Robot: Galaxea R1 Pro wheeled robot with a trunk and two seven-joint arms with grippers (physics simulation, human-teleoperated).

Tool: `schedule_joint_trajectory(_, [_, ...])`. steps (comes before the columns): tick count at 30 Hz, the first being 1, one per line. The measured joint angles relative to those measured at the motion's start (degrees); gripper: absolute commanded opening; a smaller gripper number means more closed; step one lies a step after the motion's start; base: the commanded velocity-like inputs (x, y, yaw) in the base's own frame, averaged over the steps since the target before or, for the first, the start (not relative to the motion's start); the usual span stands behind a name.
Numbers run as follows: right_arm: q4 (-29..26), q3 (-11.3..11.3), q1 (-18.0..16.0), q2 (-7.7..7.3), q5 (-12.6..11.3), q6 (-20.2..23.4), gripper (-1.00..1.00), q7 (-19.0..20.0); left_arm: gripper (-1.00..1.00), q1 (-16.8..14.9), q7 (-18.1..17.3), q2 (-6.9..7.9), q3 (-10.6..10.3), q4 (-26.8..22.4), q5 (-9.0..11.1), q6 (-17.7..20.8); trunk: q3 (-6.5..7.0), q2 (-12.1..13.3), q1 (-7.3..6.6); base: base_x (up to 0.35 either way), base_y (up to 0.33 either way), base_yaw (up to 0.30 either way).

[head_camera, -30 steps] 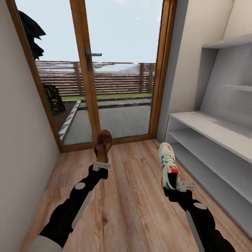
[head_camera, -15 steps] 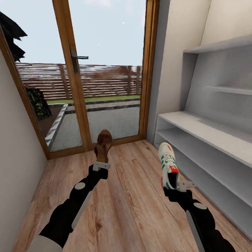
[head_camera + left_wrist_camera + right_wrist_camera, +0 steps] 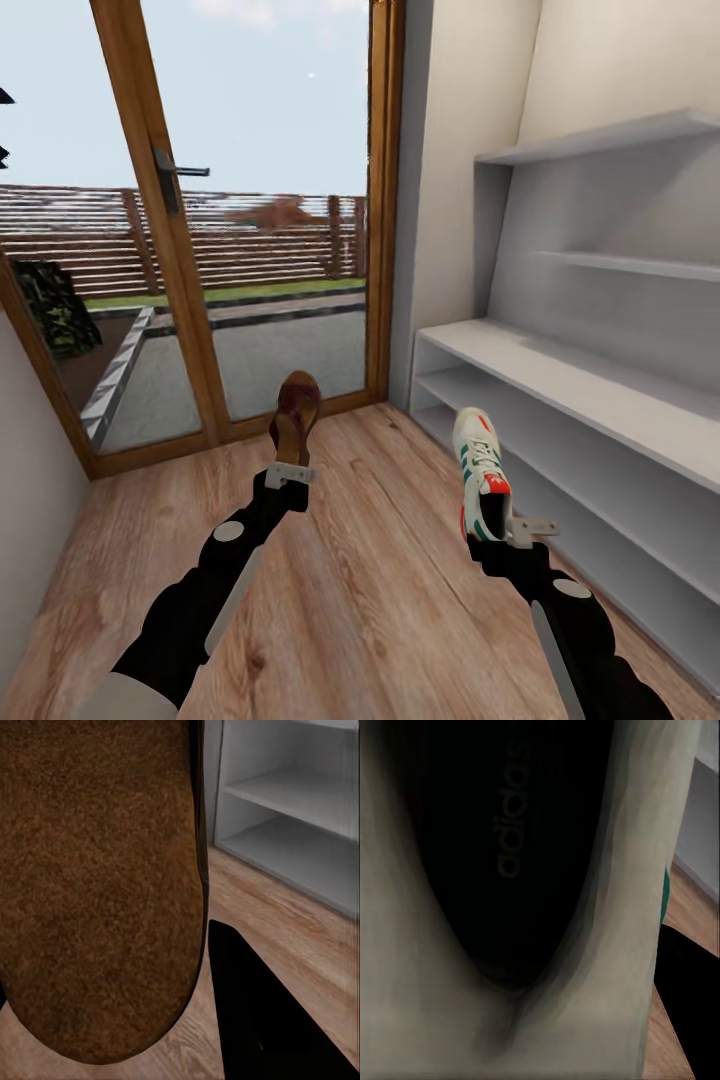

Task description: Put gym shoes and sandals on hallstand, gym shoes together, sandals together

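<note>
Head view: the gym shoe (image 3: 480,470), light and fairly stiff, stands toe-up, pinched at the heel by the right gripper (image 3: 510,528). The stiff-soled sandal (image 3: 295,417) hangs clamped in the left gripper (image 3: 289,474), above the corridor floor (image 3: 380,600), near the hallstand (image 3: 600,400).

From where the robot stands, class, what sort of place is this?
Probably a home's entrance corridor: a wood-framed glazed door onto a fenced yard, a white hallstand with open shelves along the right wall, and wood-plank floor.
</note>
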Motion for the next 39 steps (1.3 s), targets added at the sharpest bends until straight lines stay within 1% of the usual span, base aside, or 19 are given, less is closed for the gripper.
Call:
schedule_joint_trajectory(9, [0.0, 0.0, 0.0, 0.00, 0.0, 0.0, -1.00, 0.0, -1.00, 0.0, 0.0, -0.01, 0.0, 0.0, 0.0, 0.0, 0.66, 0.0, -0.02, 0.076, 0.027, -0.215])
schedule_joint_trajectory(17, [0.0, 0.0, 0.0, 0.00, 0.0, 0.0, -1.00, 0.0, -1.00, 0.0, 0.0, -0.01, 0.0, 0.0, 0.0, 0.0, 0.78, 0.0, -0.02, 0.227, 0.193, -0.059])
schedule_joint_trajectory(23, [0.0, 0.0, 0.0, 0.01, 0.0, 0.0, -1.00, 0.0, -1.00, 0.0, 0.0, -0.02, 0.0, 0.0, 0.0, 0.0, 0.79, 0.0, -0.01, 0.146, 0.113, -0.267])
schedule_joint_trajectory(39, [0.0, 0.0, 0.0, 0.01, 0.0, 0.0, -1.00, 0.0, -1.00, 0.0, 0.0, -0.01, 0.0, 0.0, 0.0, 0.0, 0.79, 0.0, 0.00, 0.005, 0.003, -0.299])
